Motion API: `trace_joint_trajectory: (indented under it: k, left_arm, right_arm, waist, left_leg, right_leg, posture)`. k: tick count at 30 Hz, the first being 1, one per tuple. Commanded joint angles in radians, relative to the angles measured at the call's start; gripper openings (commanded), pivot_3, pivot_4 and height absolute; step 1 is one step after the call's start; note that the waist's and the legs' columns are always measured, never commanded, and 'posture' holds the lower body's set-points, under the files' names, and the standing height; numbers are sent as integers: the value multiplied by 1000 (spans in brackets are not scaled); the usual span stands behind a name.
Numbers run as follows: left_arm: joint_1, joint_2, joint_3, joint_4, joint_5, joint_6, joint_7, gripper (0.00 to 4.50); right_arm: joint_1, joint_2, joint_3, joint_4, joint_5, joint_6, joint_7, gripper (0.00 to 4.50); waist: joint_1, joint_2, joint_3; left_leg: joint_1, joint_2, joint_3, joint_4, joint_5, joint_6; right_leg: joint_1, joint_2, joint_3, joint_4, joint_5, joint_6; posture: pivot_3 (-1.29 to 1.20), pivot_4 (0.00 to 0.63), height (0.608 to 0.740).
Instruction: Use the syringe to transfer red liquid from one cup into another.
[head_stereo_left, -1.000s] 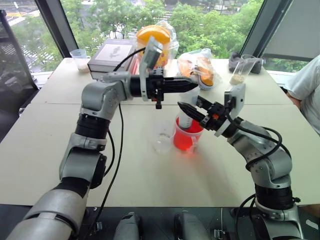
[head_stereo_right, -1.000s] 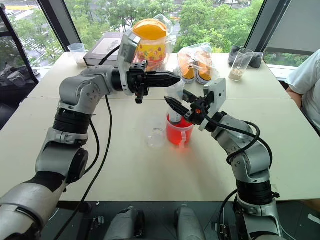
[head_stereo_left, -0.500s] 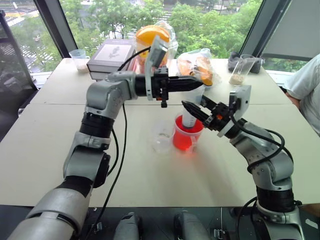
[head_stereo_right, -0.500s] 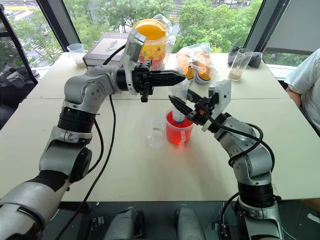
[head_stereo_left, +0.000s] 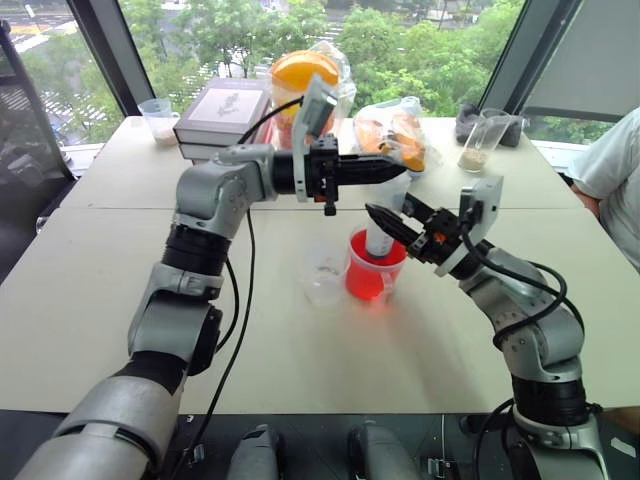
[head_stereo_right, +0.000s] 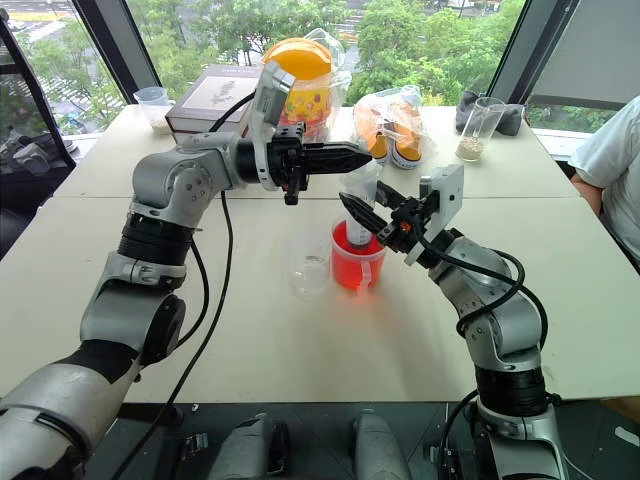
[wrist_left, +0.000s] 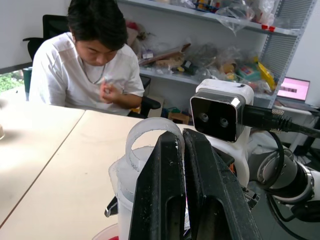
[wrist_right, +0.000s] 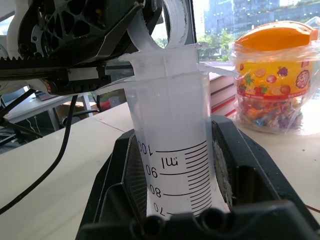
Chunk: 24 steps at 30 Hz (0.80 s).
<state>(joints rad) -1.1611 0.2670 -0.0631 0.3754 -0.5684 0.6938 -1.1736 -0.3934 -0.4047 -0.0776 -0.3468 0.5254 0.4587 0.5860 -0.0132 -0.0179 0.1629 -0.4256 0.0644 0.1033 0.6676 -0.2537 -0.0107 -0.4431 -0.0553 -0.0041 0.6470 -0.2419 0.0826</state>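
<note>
The right gripper clamps the syringe upright in the red cup. The left gripper, fingers together, pinches its plunger ring. The small cup beside it looks empty; drawing and transfer seem left.

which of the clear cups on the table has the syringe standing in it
The wide red cup of red liquid at the table's middle: the syringe stands in it. The small empty cup beside it and the far powder cup hold no syringe.

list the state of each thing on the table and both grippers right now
syringe: upright, lower end in the red cup
red cup: upright, holds red liquid
small clear cup: upright, looks empty
left gripper: shut on the plunger ring
right gripper: shut on the syringe barrel
tall beaker: upright, grains at bottom
</note>
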Motion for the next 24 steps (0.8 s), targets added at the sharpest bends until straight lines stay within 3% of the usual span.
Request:
trace_joint_trajectory:
  k: [1,24]
  left_arm:
    - [-97,4,70,-31,-24,-56,12,57]
    - [-128,-9,92,-1,-14,-80,33,57]
  right_arm:
    - [41,-5,43,28,-15,21,19,1442]
    - [60,2,69,37,-15,19,30,1442]
  waist:
    - [0,0,0]
    - [0,0,0]
  left_leg:
    - [0,0,0,0,0,0]
    - [0,0,0,0,0,0]
  right_leg:
    - [0,0,0,0,0,0]
    - [0,0,0,0,0,0]
  posture:
    - [0,150,740]
    - [0,150,740]
